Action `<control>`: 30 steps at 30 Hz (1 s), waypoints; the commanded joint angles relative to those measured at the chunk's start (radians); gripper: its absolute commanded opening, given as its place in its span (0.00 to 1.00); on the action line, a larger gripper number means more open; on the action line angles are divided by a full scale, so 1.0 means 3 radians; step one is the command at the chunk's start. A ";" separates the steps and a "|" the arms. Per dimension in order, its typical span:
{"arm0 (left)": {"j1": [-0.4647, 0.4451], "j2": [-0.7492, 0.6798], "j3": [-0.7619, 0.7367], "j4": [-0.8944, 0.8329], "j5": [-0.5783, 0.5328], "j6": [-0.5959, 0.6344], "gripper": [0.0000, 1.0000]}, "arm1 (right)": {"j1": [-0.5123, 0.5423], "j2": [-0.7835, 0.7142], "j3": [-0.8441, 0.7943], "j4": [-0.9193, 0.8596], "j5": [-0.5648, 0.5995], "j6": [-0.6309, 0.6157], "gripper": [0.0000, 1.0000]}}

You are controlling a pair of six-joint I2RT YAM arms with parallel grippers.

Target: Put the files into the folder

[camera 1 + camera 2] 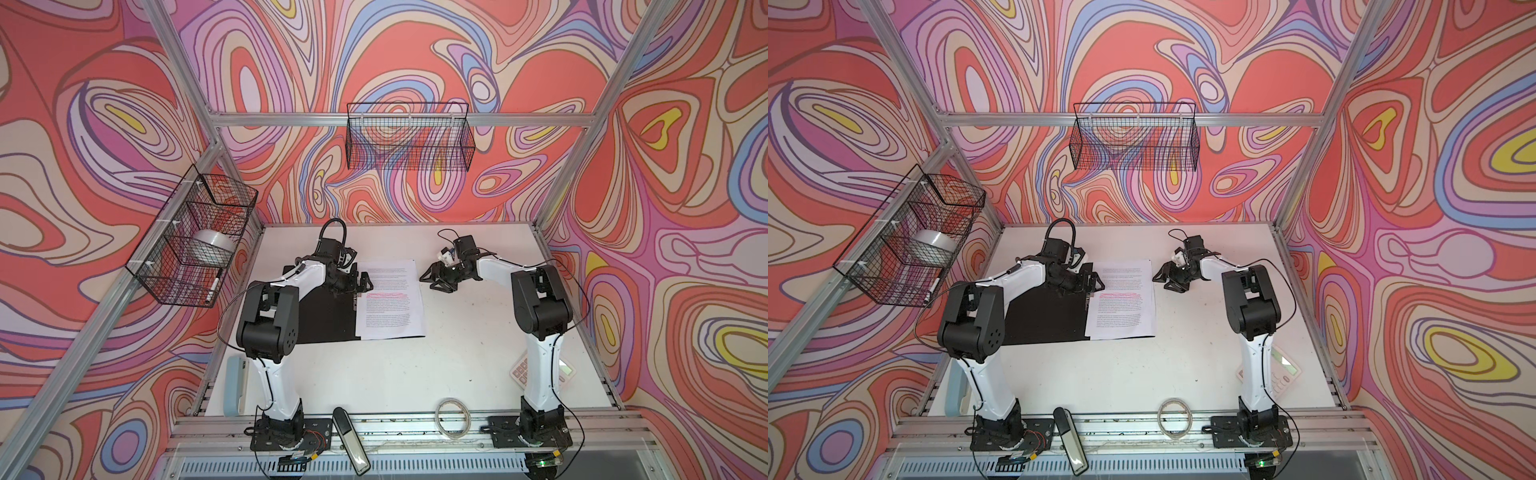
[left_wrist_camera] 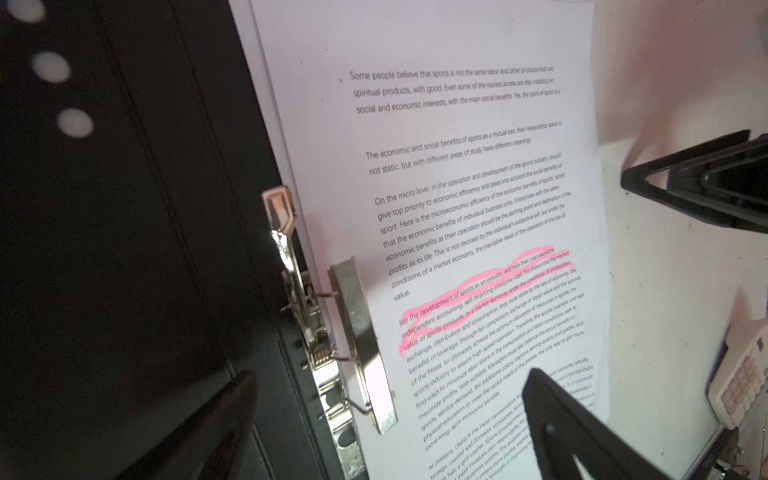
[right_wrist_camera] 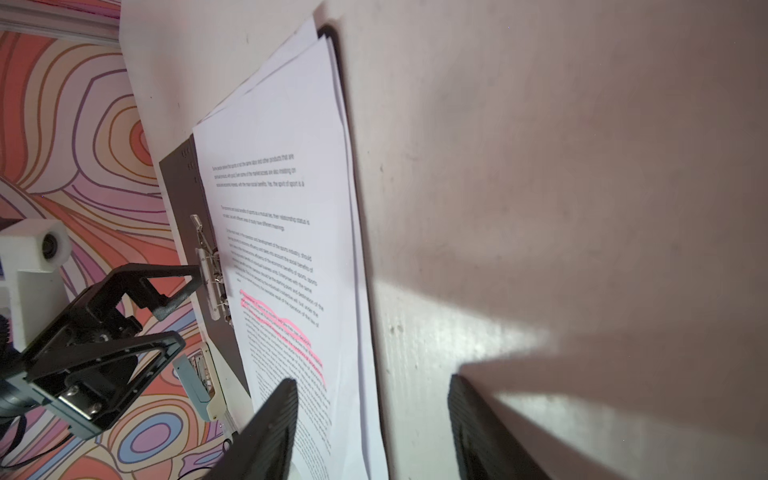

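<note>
Files (image 1: 390, 299) flat — long axis near-to-far, heading farthest

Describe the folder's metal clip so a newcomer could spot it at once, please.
On the white table, an open black folder lies left of centre, printed sheets on its right half. The clip sits at the spine, by the sheets' left edge: the only shiny metal there.

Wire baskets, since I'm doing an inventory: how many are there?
2. One wire basket hangs at the left side, holding a white roll; the other hangs at the back, centre. None seems hidden.
</note>
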 commanded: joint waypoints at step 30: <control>0.0018 0.0117 0.0109 -0.0110 0.0424 -0.0099 1.00 | 0.0380 0.0078 0.0330 -0.0752 0.0384 -0.0065 0.61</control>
